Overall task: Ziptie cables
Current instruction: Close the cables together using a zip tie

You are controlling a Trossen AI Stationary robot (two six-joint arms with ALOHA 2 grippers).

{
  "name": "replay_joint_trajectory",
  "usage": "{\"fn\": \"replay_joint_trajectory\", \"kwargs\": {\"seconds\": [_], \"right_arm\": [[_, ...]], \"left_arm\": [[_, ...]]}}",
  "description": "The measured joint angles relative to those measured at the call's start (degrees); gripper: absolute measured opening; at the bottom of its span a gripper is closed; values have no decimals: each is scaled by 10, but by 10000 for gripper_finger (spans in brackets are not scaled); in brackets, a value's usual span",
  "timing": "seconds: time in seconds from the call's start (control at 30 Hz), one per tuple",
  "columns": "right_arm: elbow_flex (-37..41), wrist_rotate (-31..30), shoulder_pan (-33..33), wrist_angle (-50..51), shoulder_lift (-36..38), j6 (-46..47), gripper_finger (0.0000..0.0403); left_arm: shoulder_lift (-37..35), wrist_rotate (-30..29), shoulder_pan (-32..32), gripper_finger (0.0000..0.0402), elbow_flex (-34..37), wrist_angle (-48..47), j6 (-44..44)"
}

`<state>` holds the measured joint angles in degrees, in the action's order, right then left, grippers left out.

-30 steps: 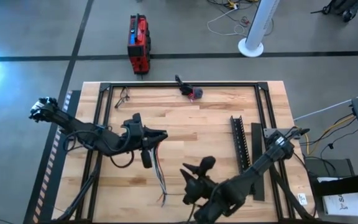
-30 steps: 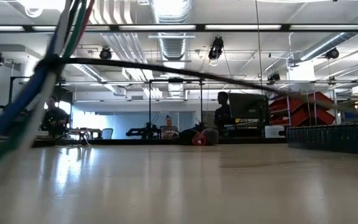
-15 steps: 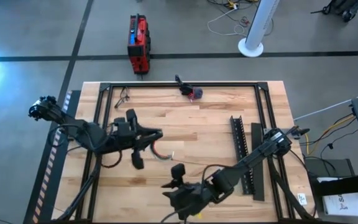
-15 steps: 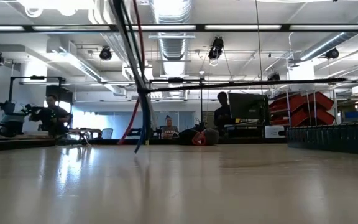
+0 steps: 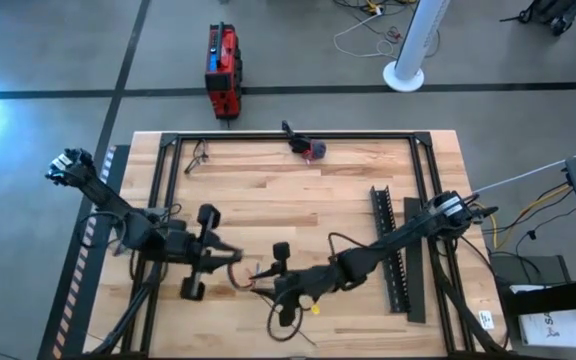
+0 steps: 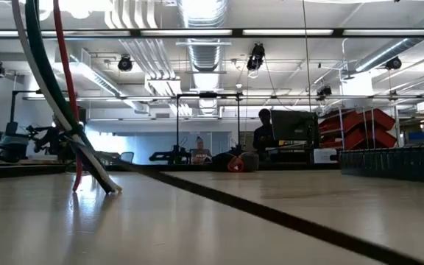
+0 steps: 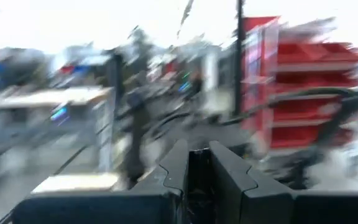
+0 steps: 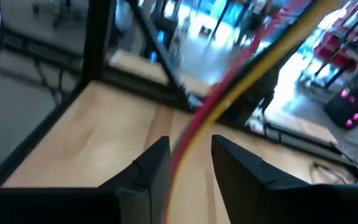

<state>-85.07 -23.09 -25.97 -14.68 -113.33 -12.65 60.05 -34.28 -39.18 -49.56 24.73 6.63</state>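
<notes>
The cables point(image 5: 251, 281) are a small bunch of red, green and pale wires between my two grippers, near the table's near edge. In the low view the cables point(image 6: 63, 118) slant down from above, and their ends point(image 6: 111, 189) rest on the table. A thin black strap point(image 6: 271, 213) runs off from where they are gathered point(image 6: 72, 134). My left gripper point(image 5: 226, 270) sits just left of the bunch, fingers almost together point(image 7: 195, 174). My right gripper point(image 5: 273, 288) is just right of it, open. A red-and-yellow wire point(image 8: 229, 93) passes between its fingers point(image 8: 190, 158). My left gripper is shut on the cables at their raised end point(image 5: 238, 277), coming level from the table's left. Its own fingers point(image 7: 173, 174) hide the place of contact. The wires hang slanting below it, with their lower ends on the table.
A long black toothed strip point(image 5: 388, 240) and a flat black bar point(image 5: 414, 262) lie on the table's right. A black frame point(image 5: 168, 140) rims the table. A small red-and-grey object point(image 5: 310, 150) sits at the far edge. People point(image 6: 263, 132) show in the room beyond.
My left gripper has moved toward the near edge and somewhat left, carrying the cables. They lay stretched toward the near edge and are now bunched between the grippers, with their ends on the table. My right gripper has moved left, up to the cables.
</notes>
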Motion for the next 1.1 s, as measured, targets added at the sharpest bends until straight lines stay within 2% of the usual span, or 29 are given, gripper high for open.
{"fn": "replay_joint_trajectory", "kwargs": {"seconds": [0.1,0.23,0.4,0.43,0.53,0.77,0.9,1.1], "right_arm": [[38,28,13,-83,4,-4,122],[54,88,41,-118,4,9,146],[54,291,92,-137,4,58,180],[53,317,101,-144,3,63,187],[51,333,117,-172,-10,63,202],[49,360,131,-220,-60,56,208],[49,399,132,-268,-83,90,204],[42,400,122,-319,-137,136,206]], "left_arm": [[-9,84,0,28,60,122,33],[-23,99,0,28,111,218,49],[-40,139,0,28,130,255,73],[-43,154,0,28,130,259,79],[-49,187,0,28,126,263,95],[-49,189,0,28,104,252,121],[-48,203,0,29,91,245,128],[-23,211,0,29,72,243,136]]}}
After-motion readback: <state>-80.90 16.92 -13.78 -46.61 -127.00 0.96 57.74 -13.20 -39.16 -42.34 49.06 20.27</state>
